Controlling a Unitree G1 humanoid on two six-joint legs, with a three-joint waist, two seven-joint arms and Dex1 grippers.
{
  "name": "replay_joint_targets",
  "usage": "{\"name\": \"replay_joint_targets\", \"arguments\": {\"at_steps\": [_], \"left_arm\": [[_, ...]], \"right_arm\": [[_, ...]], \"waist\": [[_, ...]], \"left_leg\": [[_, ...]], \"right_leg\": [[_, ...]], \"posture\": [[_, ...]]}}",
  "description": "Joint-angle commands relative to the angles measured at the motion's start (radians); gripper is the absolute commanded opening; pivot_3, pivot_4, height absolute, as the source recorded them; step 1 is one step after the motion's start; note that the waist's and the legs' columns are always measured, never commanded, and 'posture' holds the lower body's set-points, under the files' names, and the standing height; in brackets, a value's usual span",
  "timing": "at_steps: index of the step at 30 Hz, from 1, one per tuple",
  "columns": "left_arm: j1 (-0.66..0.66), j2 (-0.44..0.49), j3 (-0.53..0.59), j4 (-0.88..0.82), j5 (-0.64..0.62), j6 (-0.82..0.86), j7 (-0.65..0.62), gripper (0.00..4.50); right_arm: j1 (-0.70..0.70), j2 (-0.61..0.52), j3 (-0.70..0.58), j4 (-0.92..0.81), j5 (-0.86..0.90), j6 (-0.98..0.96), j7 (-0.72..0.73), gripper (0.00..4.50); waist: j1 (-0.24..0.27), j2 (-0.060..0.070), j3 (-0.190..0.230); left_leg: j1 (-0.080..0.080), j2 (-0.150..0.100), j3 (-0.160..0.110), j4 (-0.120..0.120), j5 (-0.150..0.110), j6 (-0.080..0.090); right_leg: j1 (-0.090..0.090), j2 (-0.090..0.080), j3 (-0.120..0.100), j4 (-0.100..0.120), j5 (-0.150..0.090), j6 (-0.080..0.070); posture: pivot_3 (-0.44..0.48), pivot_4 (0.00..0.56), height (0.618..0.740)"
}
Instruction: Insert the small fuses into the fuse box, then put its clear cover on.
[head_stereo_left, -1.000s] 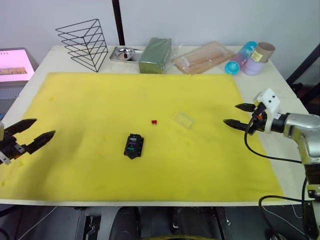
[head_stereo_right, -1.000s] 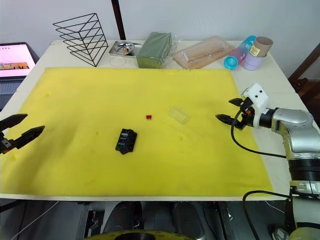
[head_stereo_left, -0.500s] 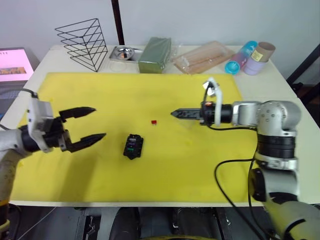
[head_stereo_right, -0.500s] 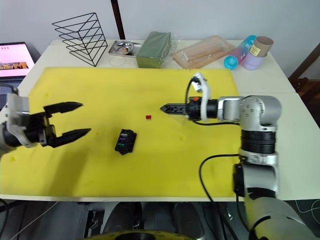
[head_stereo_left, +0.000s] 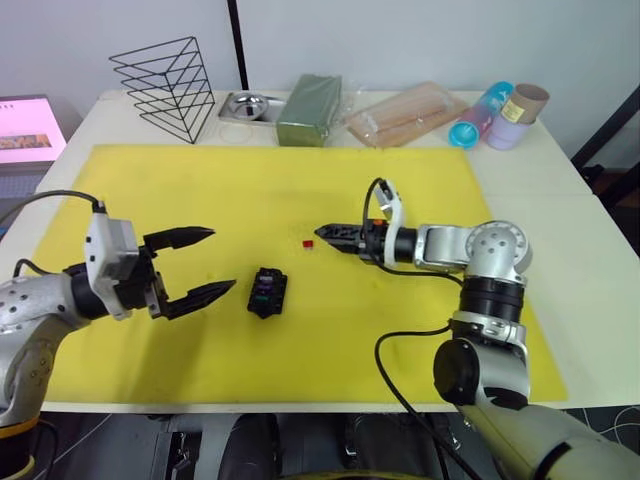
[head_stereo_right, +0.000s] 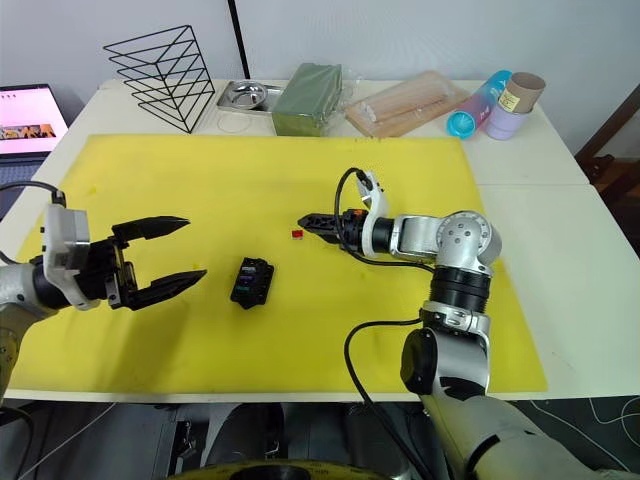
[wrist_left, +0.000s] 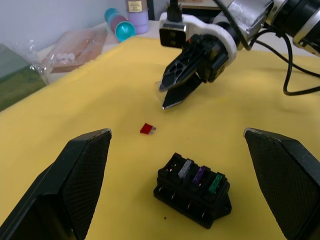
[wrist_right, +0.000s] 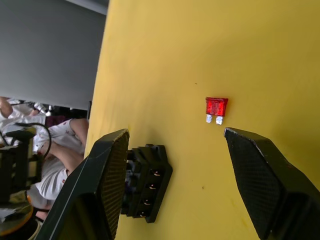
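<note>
On a yellow mat (head_stereo_left: 420, 190) covering the table (head_stereo_left: 560, 170), the right hand (head_stereo_left: 325, 234) reaches in level from 3 o'clock, forearm stretched flat across the mat, its black tips just short of the red fuse (head_stereo_left: 308, 243), not touching it. In the right wrist view the two fingers (wrist_right: 260, 185) stand wide apart and hold nothing, with the red fuse lying prongs-down between them.

The left hand (head_stereo_left: 205, 265) comes in from 9 o'clock, raised well above the mat, its two black fingers (head_stereo_left: 185, 237) spread wide and empty, pointing toward the fuse box (head_stereo_left: 267, 292). The fuse box sits near the mat's centre, at about 7 o'clock from the red fuse and apart from it. In the left wrist view a pale grey fuse (wrist_left: 185, 168), a purple fuse (wrist_left: 199, 175) and a green fuse (wrist_left: 215, 183) stand seated in its slots.

Along the table's 12 o'clock edge lie a wire rack (head_stereo_left: 165, 85), a metal tray (head_stereo_left: 250, 106), a dark-green block (head_stereo_left: 312, 108) and a clear packet of wooden sticks (head_stereo_left: 405, 113).
</note>
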Motion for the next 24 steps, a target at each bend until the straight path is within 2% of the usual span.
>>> {"name": "replay_joint_targets", "arguments": {"at_steps": [1,24], "left_arm": [[-0.006,0.004,0.010,-0.037,-0.024,0.009,0.010,4.50],[-0.015,0.012,0.004,-0.059,-0.042,0.065,0.011,4.50]], "right_arm": [[-0.035,0.031,-0.026,0.016,-0.009,0.006,-0.034,3.18],[-0.068,0.045,0.068,0.196,-0.071,-0.153,-0.001,3.18]], "waist": [[0.000,0.000,0.000],[-0.021,0.000,0.000]], "left_leg": [[0.000,0.000,0.000,0.000,0.000,0.000],[0.000,0.000,-0.001,0.000,0.000,0.000]], "right_leg": [[0.000,0.000,0.000,0.000,0.000,0.000],[0.000,0.000,0.000,0.000,0.000,0.000]], "posture": [[0.000,0.150,0.740],[0.000,0.150,0.740]]}}
